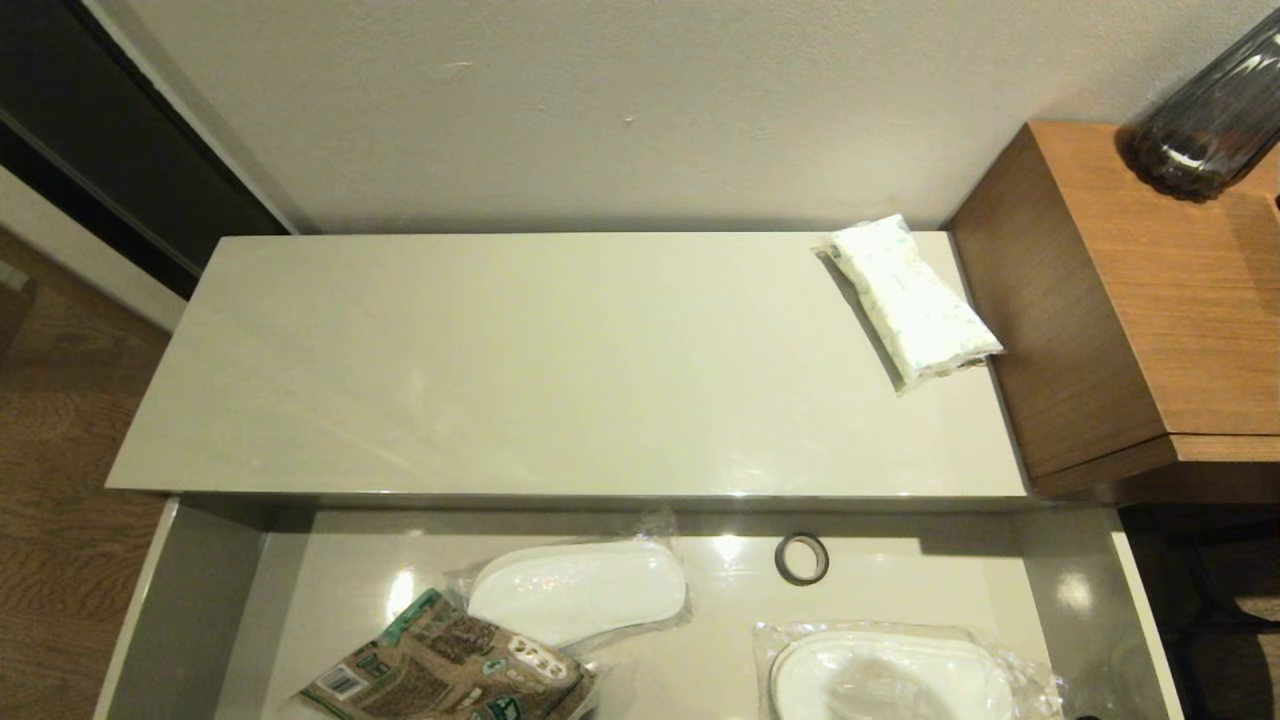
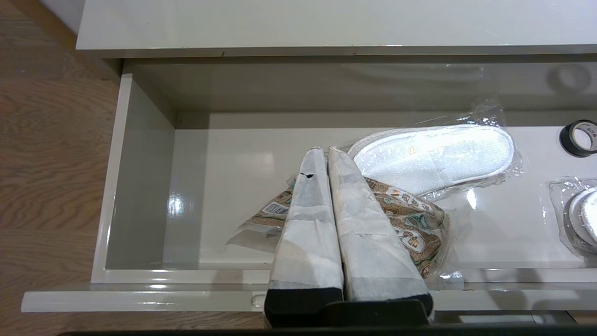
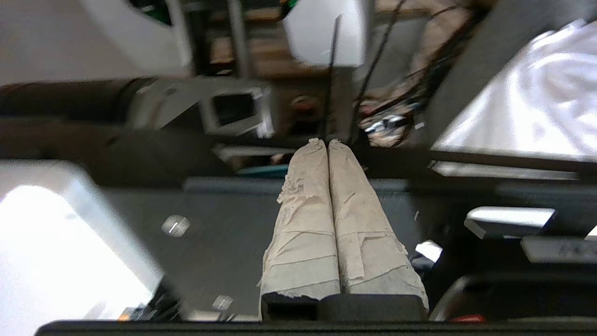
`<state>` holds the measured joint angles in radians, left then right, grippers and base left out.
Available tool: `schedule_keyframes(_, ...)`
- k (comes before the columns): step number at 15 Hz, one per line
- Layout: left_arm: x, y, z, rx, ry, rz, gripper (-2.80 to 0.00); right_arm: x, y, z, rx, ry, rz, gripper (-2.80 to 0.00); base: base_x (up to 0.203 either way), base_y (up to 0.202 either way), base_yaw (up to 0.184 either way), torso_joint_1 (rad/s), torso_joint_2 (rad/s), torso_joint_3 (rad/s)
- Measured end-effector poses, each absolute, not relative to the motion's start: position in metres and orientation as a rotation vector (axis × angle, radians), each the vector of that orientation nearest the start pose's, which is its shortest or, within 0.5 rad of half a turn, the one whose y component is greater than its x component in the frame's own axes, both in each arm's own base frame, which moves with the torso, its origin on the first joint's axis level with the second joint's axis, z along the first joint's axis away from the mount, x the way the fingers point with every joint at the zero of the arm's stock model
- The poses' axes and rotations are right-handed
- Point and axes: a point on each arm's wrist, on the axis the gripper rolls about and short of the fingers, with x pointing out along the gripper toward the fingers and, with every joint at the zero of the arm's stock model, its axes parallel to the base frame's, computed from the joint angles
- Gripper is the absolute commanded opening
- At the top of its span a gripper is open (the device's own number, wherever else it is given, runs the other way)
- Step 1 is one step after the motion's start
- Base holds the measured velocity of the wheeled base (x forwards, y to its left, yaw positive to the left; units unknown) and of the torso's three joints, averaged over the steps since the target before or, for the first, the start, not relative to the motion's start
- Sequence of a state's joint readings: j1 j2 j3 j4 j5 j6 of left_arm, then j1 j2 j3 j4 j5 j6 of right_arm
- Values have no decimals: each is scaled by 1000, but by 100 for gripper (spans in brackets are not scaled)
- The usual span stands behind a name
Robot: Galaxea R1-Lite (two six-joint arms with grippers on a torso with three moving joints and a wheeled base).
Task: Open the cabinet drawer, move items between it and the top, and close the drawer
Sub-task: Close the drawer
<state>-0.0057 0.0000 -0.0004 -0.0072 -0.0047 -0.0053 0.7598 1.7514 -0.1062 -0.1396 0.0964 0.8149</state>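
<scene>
Drawer [image 1: 190, 600] stands pulled out below the front edge of the top [image 1: 500, 370], glossy cream floor and grey side walls showing. Landmark for everything below: the drawer.

Inside it:
- brown-and-green packet [image 1: 440, 670] lies flat toward the drawer's left half, near its front, clear wrap crinkled around it.
- bagged white slipper [image 1: 578, 592] just behind the packet, toward the drawer's back; packet's edge overlaps the slipper bag in the left wrist view.
- second bagged slipper [image 1: 890, 675] in the drawer's right half, apart from the first.
- small dark tape ring [image 1: 802, 558] near the drawer's back wall, between the two slippers, touching neither.

Outside it:
- white pack [image 1: 915, 300] sits on the top, above and behind the drawer's right end, lying at an angle, close to the wooden block unit [image 1: 1130, 300]. Dark glass vessel [image 1: 1210, 110] stands on that unit.

Left tool [image 2: 325, 150] hangs over the drawer's front rail, taped fingers [image 2: 308, 224] pressed together, clenched on nothing, tips over the packet. Contact with the packet can't be told from this angle.

Right tool [image 3: 325, 141] is away from the drawer, fingers also clenched and empty, pointed at blurred robot hardware and cabling. Neither arm shows in the head view.
</scene>
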Motion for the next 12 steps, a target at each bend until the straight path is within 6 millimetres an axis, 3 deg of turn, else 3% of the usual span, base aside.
schedule_keyframes(6,-23,0,76,-5,-7,-11,-280,90,94,5,126,1550,32,-280,0,0,0,0,0,0)
schedule_keyframes(12,-23,0,76,-5,-7,-10,-280,105,105,-4,177,1348,-67,-280,0,0,0,0,0,0)
